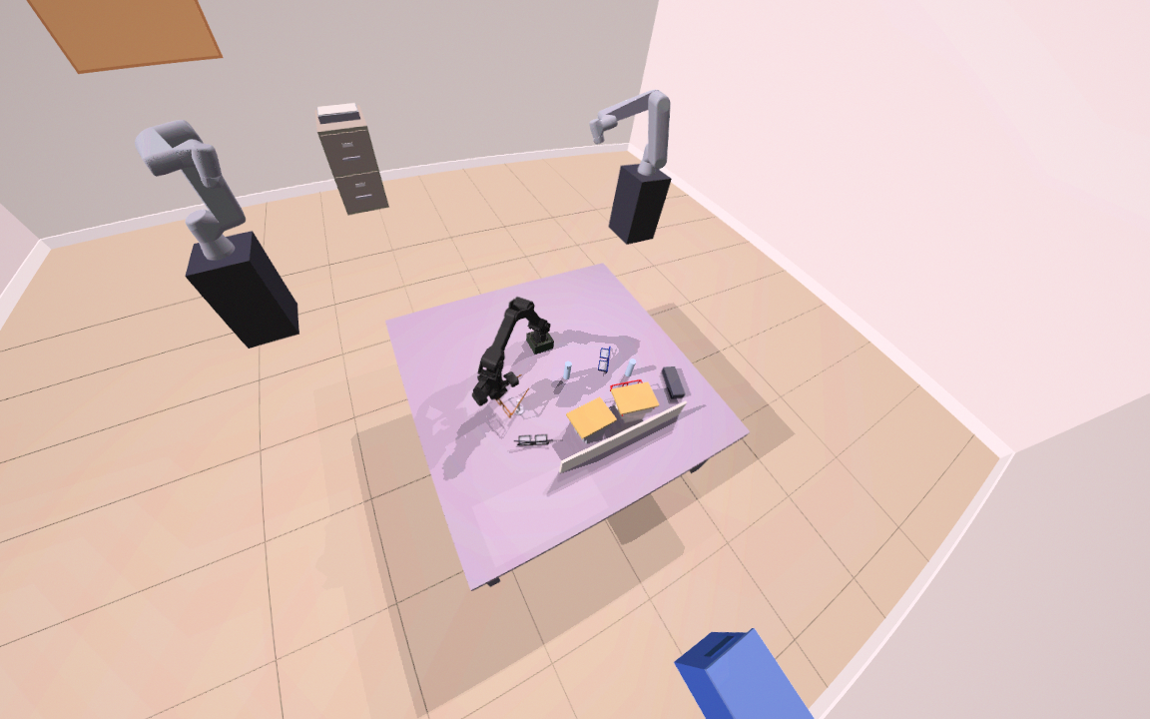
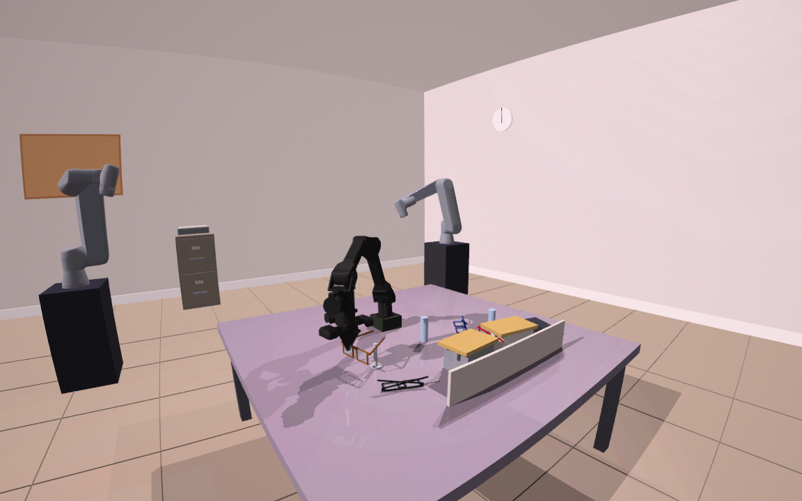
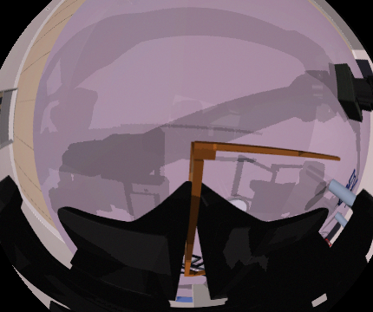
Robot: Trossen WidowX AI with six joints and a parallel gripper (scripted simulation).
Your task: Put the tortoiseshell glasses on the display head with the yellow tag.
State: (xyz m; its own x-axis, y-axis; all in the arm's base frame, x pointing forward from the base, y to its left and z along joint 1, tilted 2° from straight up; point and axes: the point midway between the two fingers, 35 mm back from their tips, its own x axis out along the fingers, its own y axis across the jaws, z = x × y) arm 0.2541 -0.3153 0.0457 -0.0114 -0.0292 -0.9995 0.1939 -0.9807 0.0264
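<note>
Tortoiseshell glasses (image 1: 506,410) (image 2: 357,355) (image 3: 256,150) | gripper (image 1: 500,399) (image 2: 347,346) (image 3: 193,187): clamped on | white stand (image 2: 375,364) (image 3: 238,204): exterior, base whole; wrist, partly hidden

Black-framed glasses (image 1: 532,440) (image 2: 400,383) (image 3: 193,263) and blue-framed glasses (image 1: 604,359) (image 2: 461,325) (image 3: 352,178) lie on the purple rectangular table (image 1: 516,518) (image 2: 354,435) (image 3: 173,56). Well apart from the table stand a grey-brown, boxy filing cabinet (image 1: 353,170) (image 2: 198,271) and a blue box-shaped bin (image 1: 745,675) (image 3: 184,299).

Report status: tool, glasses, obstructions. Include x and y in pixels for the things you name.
Tool (image 1: 502,398) (image 2: 347,346) (image 3: 193,187) shut on tortoiseshell glasses (image 1: 509,412) (image 2: 362,355) (image 3: 273,152). Glasses off the heads, unplaced. Small white stand (image 2: 376,365) (image 3: 238,204) close by glasses; possible snag.
</note>
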